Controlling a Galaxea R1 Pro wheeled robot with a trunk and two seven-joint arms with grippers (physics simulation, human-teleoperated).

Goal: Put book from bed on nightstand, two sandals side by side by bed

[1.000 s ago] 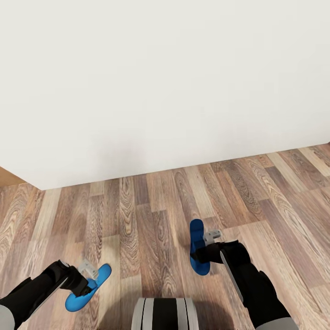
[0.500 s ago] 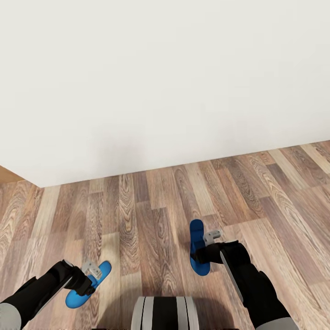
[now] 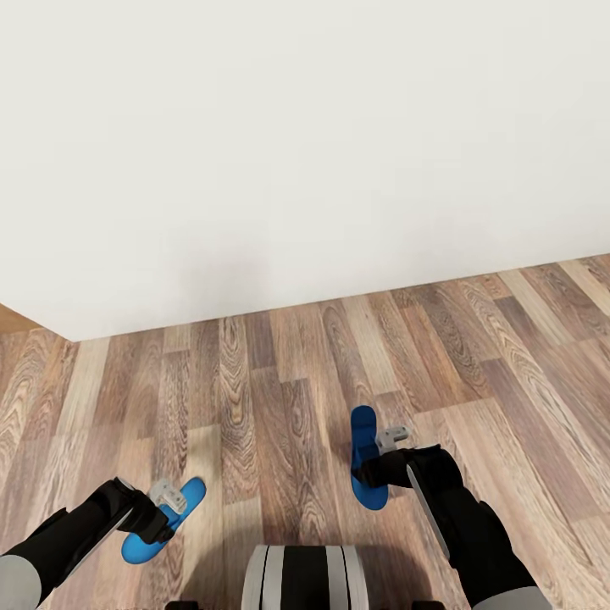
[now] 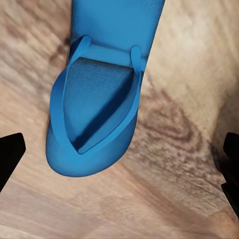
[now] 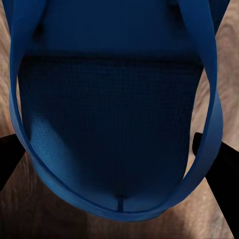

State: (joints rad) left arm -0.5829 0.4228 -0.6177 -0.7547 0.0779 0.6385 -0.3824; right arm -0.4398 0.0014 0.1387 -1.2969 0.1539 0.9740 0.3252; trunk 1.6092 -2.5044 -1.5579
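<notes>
two blue sandals are seen, the left low on the plank floor (image 3: pixel 280 364), the right held up by the right gripper, one at each arm, well apart. the left sandal (image 3: pixel 161 529) lies angled under the left gripper (image 3: pixel 165 500); in the left wrist view its toe end and thong strap (image 4: pixel 94 124) sit between two dark fingers (image 4: pixel 10 159) spread wide at either edge, and nothing is gripped. whether the sole rests on the floor cannot be told for sure, though it looks so.

the right sandal (image 3: pixel 364 457) is pointed toward the robot, with the right gripper (image 3: pixel 385 453) at its side. in the right wrist view the sandal (image 5: pixel 117 124) is very close, its strap loop and toe end lying between dark fingers (image 5: pixel 219 169) at both sides; these hold it.

each sandal is judged light, thin and flexible, likely to sag if pinched at one end, so the sole edge near the strap root is suggested as the hold.

beyond, a broad off-white surface (image 3: pixel 296 144) is seen across the far field.
</notes>
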